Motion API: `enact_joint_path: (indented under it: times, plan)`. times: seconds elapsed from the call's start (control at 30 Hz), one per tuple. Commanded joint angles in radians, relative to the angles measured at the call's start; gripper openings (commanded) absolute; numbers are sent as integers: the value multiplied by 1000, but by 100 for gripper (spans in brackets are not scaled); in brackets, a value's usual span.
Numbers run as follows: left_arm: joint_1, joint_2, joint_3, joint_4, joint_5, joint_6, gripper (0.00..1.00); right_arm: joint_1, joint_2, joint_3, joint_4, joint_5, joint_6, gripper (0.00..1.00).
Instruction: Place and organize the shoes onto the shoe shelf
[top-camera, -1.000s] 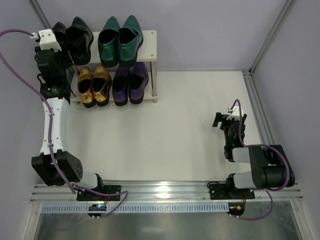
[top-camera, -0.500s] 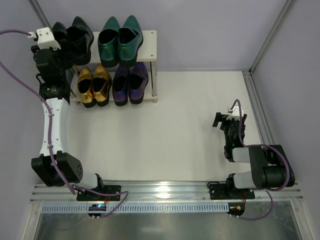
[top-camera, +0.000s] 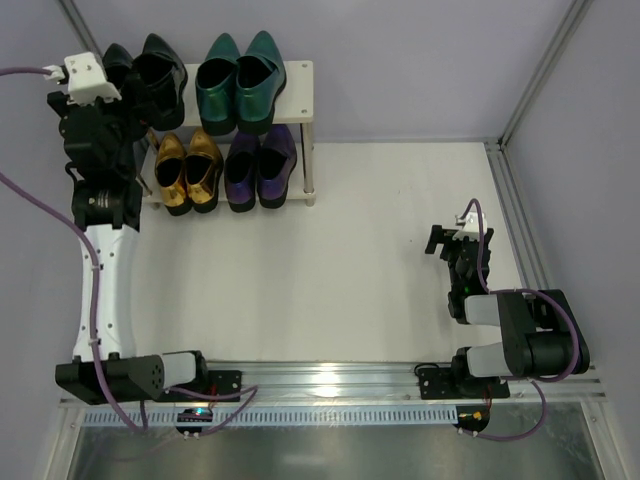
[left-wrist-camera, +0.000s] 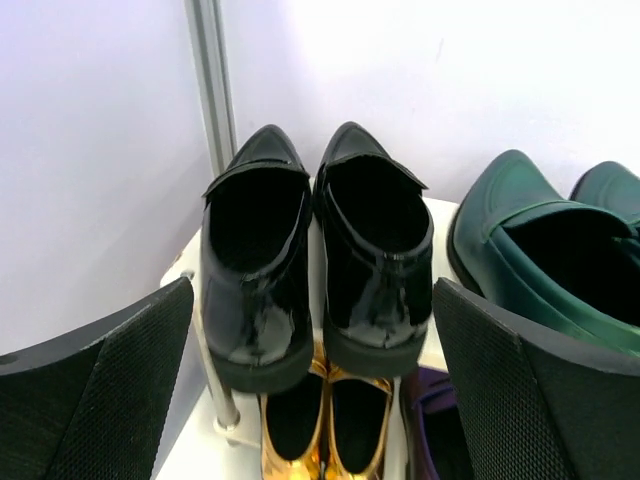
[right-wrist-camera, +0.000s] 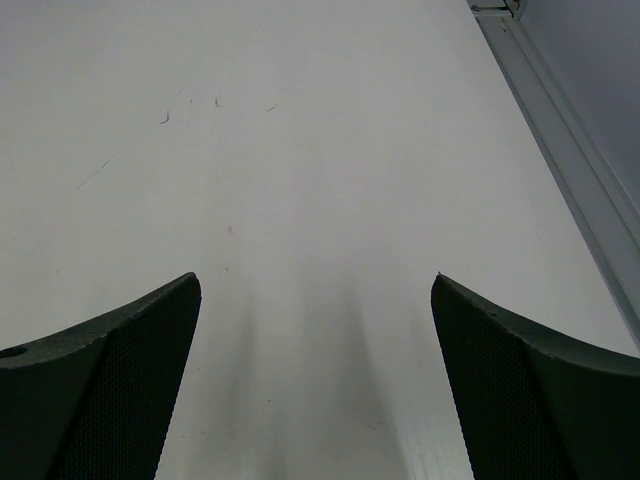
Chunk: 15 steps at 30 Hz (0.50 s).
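The shoe shelf stands at the far left. Its top board holds the black shoes and the green pair. The gold pair and the purple pair sit on the lower tier. My left gripper hovers at the shelf's left end, open. In the left wrist view its fingers stand wide of the black heels, apart from them, with the gold shoes below. My right gripper rests low at the right, open over bare table.
A metal frame post rises just behind the shelf's left corner, against the purple wall. A raised rail borders the table on the right, close to my right gripper. The arms' mounting rail runs along the near edge.
My left gripper has opened wide, letting go of the black shoes, and drawn back a little to the left. The right arm has not moved.
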Motion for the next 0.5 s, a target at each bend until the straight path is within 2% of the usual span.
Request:
enact_joint_path:
  times: [0.0,0.13,0.3,0.47]
  plan:
    - [-17,-117,11,-125,-55,-60,100,-3,-12,7,50,-9,14,97]
    - [-81,-247,-124,-230,-29,-157,100,-3,-12,9,51,-9,14,97]
    - [-297,-365,-284,-312,-23,-234,100,-3,-12,9,51,-7,14,97]
    - [-425,-413,-414,-326,-26,-327,98,-3,-14,9,51,-9,14,97]
